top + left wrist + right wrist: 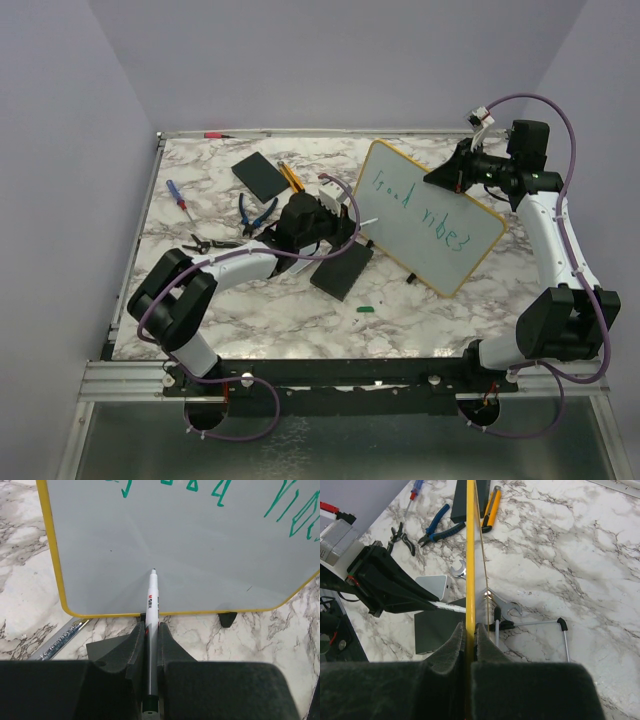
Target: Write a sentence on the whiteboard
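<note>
Far left on the table point(200, 300) lie a screwdriver point(177, 194) and blue pliers point(255, 212), well apart from the work. Next comes the left claw point(151, 630), clenched on a white marker point(152, 600) whose long axis runs straight out of the claw toward the whiteboard point(175, 545). The tip sits on or just off the bare lower part of the board, below the lettering. The shadow meets the tip, so contact seems likely, but I cannot tell for sure.

This arm is the writing one and the nearer to the blank area, so any further stroke would mean sliding the tip sideways along the face. A black slab point(342, 268) lies under the claw and a green cap point(366, 309) lies on the table nearby. Neither blocks the tip.

The board stands tilted, right of centre, its long side running from upper left down to lower right in the top view. The sentence point(425, 215) crosses it in one green line. Rightmost, the right claw point(470, 630) grips the board's yellow rim point(469, 555) edge-on, steadying it. A wrench point(505, 611) lies behind the board, and the board's black feet point(227, 619) rest on the table below it.
</note>
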Controlling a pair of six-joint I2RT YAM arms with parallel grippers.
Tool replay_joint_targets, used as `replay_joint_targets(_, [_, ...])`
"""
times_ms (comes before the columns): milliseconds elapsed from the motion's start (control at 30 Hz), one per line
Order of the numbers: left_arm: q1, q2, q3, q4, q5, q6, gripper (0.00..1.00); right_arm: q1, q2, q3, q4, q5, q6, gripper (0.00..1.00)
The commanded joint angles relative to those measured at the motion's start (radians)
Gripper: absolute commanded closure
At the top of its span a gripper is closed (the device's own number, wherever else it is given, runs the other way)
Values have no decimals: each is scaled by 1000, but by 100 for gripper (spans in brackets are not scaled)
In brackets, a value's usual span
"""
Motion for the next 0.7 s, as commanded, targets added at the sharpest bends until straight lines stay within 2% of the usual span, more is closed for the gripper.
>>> replay_joint_targets(0, [11,21,29,43,22,-5,100,12,18,-19,-49,-15,12,99])
replay_joint_targets(667, [36,49,24,60,-6,-19,100,12,11,-21,-49,-15,12,99])
